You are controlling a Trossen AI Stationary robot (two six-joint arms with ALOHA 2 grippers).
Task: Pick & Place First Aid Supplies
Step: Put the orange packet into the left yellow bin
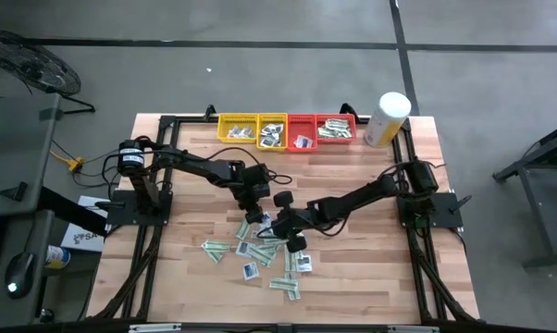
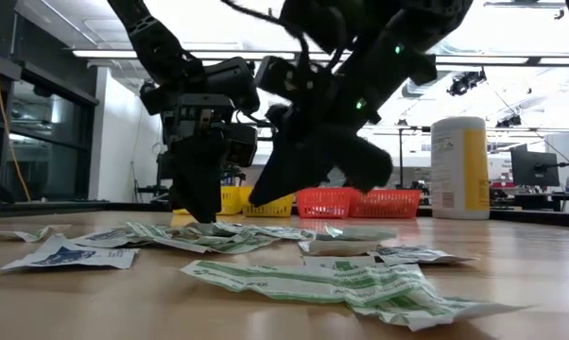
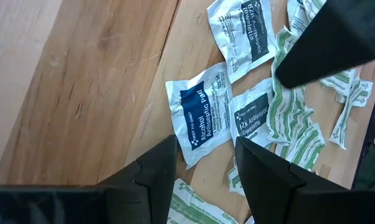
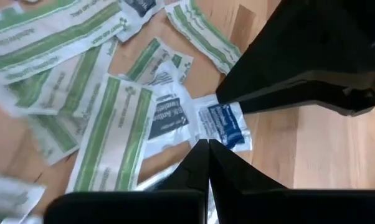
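Both hands over the packet pile [image 1: 260, 250] at lower centre of the bench [image 1: 371, 277]: left hand [image 1: 253, 218] parted, holding nothing, right hand [image 1: 280, 225] clamped shut and empty, crowding it; 2 yellow trays [image 1: 253, 129], 2 red trays [image 1: 320, 129] and canister [image 1: 388, 118] along top edge.

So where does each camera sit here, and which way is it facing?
High: overhead, straight down on the table; both arms show.
Low: table height, level across the packets to the trays; arms above.
Left wrist: past open left hand onto packets.
Right wrist: past shut right hand onto packets.
Both wrist views share the alcohol pad.
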